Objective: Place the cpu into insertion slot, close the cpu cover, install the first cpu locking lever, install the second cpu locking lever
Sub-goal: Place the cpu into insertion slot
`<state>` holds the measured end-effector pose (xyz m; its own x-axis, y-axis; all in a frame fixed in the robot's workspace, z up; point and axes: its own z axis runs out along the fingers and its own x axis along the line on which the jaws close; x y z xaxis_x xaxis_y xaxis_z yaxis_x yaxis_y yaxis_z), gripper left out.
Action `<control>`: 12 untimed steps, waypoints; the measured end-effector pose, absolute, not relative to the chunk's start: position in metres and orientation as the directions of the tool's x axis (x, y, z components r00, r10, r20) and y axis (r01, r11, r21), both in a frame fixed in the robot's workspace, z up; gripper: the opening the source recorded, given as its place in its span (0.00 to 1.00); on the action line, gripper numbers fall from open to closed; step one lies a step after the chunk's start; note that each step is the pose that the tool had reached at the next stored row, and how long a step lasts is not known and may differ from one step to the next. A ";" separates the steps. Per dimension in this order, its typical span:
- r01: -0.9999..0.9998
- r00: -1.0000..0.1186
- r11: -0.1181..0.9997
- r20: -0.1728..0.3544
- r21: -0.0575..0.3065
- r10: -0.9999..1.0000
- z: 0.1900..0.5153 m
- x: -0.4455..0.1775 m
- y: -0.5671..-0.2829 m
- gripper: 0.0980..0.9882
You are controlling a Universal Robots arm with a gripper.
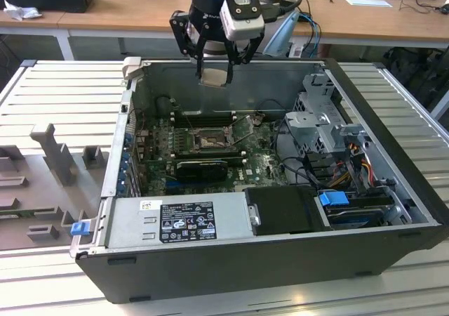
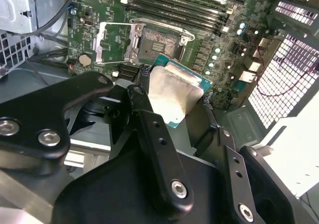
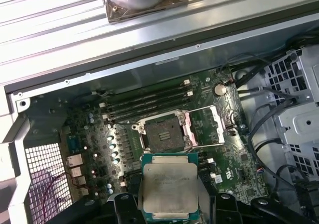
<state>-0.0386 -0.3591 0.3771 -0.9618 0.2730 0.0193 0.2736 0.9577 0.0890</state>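
**Chip pinched above the open socket, not yet seated**

The ribbed metal worktop (image 1: 63, 84) carried an open computer case (image 1: 210, 260), lid off. A green circuit board (image 1: 259, 161) lay flat on the case floor. In the exterior view the insertion slot (image 1: 209, 142) sat near the board's middle, its tan-gold centre bare. The cpu cover (image 2: 101, 44) was swung open just beside the slot, so nothing blocked the way in.

The jaws hung over the case's far wall, at about 12 o'clock from the slot in the exterior view and well above it. They were pinching the cpu (image 1: 214, 75) by two opposite edges. In both wrist views the cpu (image 3: 169, 186) showed its pale metal lid, with a thin green rim around it, and it was well apart from the slot (image 3: 162, 133).

By my judgement the chip is light, thin and stiff. It would not flex, but its smooth lid could slip under a loose grip. The underside contacts and the slot's pins are likely fragile. The edges, where the jaws gripped it, looked the right place to hold, keeping it level and clear of the contact face.
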 end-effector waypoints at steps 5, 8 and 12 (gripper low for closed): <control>0.292 -0.957 0.952 0.019 0.089 0.291 0.376 -0.039 -0.359 0.49; 0.292 -0.956 0.952 0.019 0.088 0.291 0.374 -0.039 -0.359 0.49; 0.292 -0.956 0.952 0.019 0.088 0.291 0.373 -0.039 -0.359 0.49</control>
<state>-0.0386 -0.3591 0.3733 -0.9565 0.2913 0.0191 0.2918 0.9524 0.0881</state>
